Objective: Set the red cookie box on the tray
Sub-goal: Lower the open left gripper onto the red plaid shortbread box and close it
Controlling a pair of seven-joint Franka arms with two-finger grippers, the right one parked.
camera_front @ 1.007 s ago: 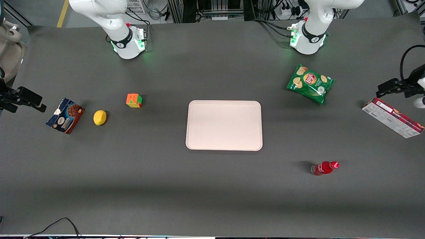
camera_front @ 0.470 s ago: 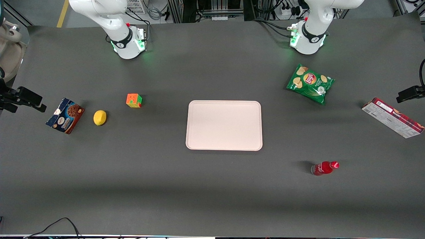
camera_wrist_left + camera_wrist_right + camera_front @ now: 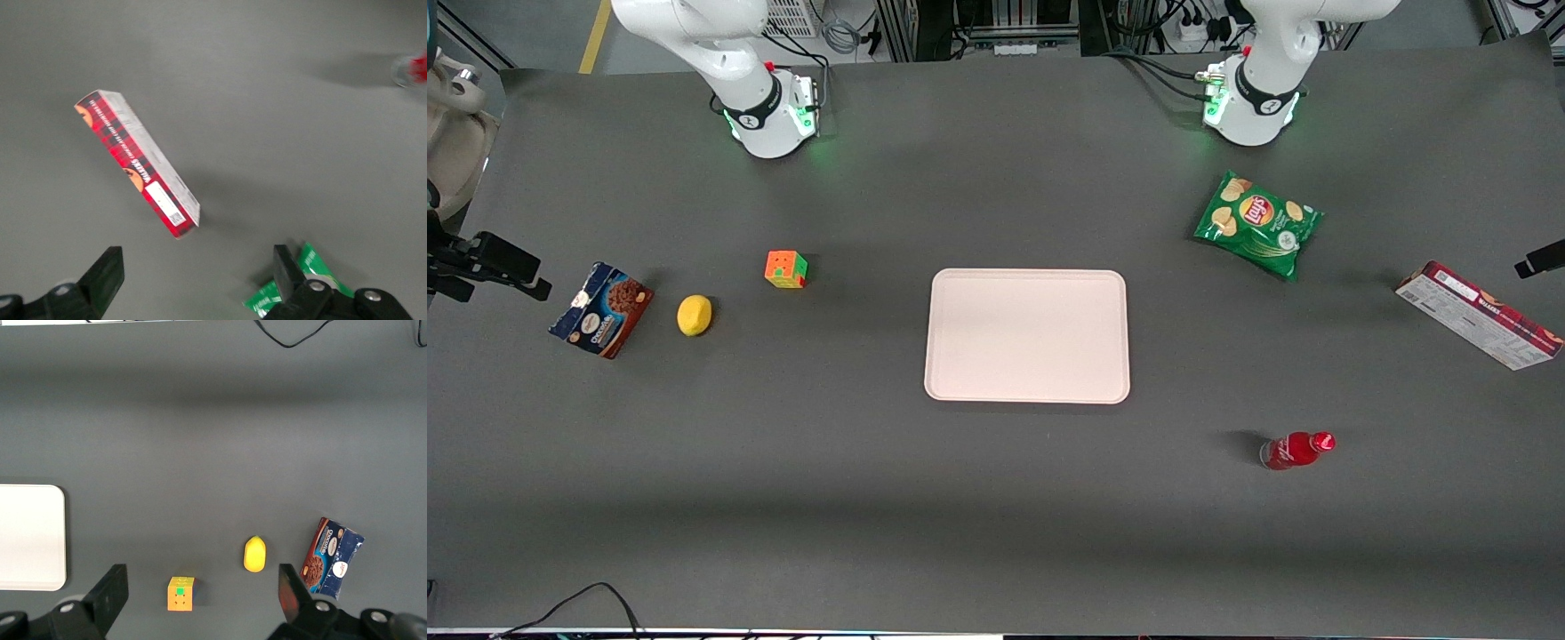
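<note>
1. Your red cookie box [image 3: 1479, 315] lies at the working arm's end of the table, well apart from the tray [image 3: 1027, 336]. It is long and slim, standing on a narrow side, with red tartan along one face, a pale side panel of small print, a white label patch and orange cookie pictures at the ends. A word in white capitals runs along the tartan, but you cannot read it clearly.
2. In the left wrist view the same box [image 3: 137, 162] sits slantwise on the grey table, touching nothing.
3. Your gripper [image 3: 193, 280] hangs above the table, near the box but clear of it. Its two fingers [image 3: 105, 277] stand wide apart and hold nothing. In the front view only a dark tip [image 3: 1543, 260] shows at the frame edge, above the box.
4. The green chip bag [image 3: 1258, 224] reads "Lay's" on a red and yellow logo. It lies between the box and the tray, farther from the front camera than both.
5. The red bottle [image 3: 1296, 450] stands upright, nearer the front camera than the tray.
6. The pale pink tray sits mid-table with nothing on it.
</note>
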